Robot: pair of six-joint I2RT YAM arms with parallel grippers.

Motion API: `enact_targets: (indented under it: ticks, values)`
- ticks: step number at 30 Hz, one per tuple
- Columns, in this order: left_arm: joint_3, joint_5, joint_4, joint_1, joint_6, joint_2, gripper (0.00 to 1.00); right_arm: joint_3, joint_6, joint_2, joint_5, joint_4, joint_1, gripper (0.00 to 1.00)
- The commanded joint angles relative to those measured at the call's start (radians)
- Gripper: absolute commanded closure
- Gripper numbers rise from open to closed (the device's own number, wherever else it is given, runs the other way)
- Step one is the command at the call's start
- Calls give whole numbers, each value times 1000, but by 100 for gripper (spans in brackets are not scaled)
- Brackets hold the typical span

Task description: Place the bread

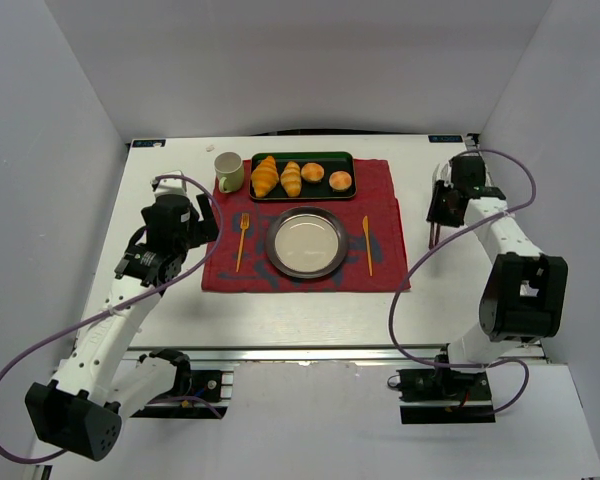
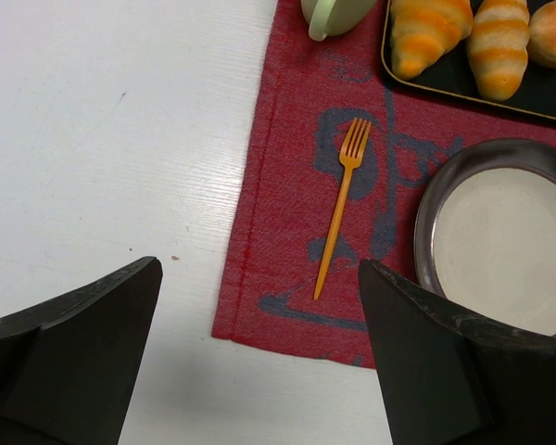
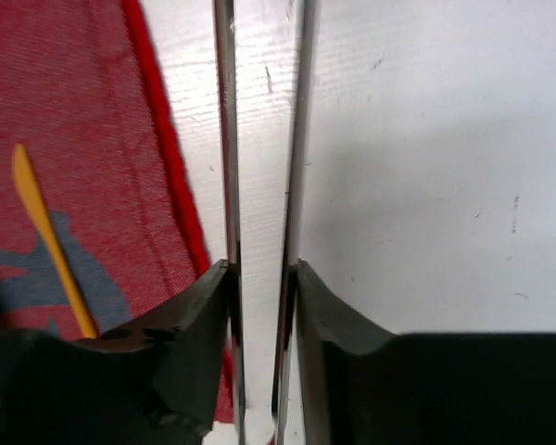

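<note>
The bread (image 1: 291,178) is a slim ridged golden roll lying in the black tray (image 1: 302,197) at the back, beside a wider croissant (image 1: 265,175). It also shows at the top of the left wrist view (image 2: 500,46). My left gripper (image 1: 207,223) is open and empty, hovering over the left edge of the red cloth (image 2: 287,185). My right gripper (image 1: 440,208) is right of the cloth, shut on a pair of metal tongs (image 3: 225,139) whose two arms stand slightly apart and hold nothing.
A round plate (image 1: 275,255) sits mid-cloth, with an orange fork (image 1: 242,242) on its left and an orange knife (image 1: 367,245) on its right. A pale green cup (image 1: 229,171) stands left of the tray. Two small round buns (image 1: 326,177) lie in the tray's right half.
</note>
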Motion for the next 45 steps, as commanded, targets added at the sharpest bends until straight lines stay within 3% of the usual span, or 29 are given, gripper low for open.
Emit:
enact_targets:
  ticks: [1,10,13,15,22,31,45]
  values:
    - [19,16,-10,-3,-11,-25,2,82,23,-63,-23,-77,-5,60]
    - [18,22,-7,-3,-17,-41,2,99,25,-119,-53,-97,-5,55]
    - [21,20,-9,-3,-17,-40,2,108,25,-130,-61,-97,-5,59]
    - [21,22,-7,-3,-17,-41,2,119,25,-133,-67,-102,-5,71]
    - [13,31,1,-3,-23,-38,2,185,22,-149,-136,-137,10,66]
    - [24,51,19,-3,-37,-11,2,355,8,-101,-185,-196,179,58]
    - [131,19,-25,-3,-36,15,2,657,68,215,-218,-165,489,57]
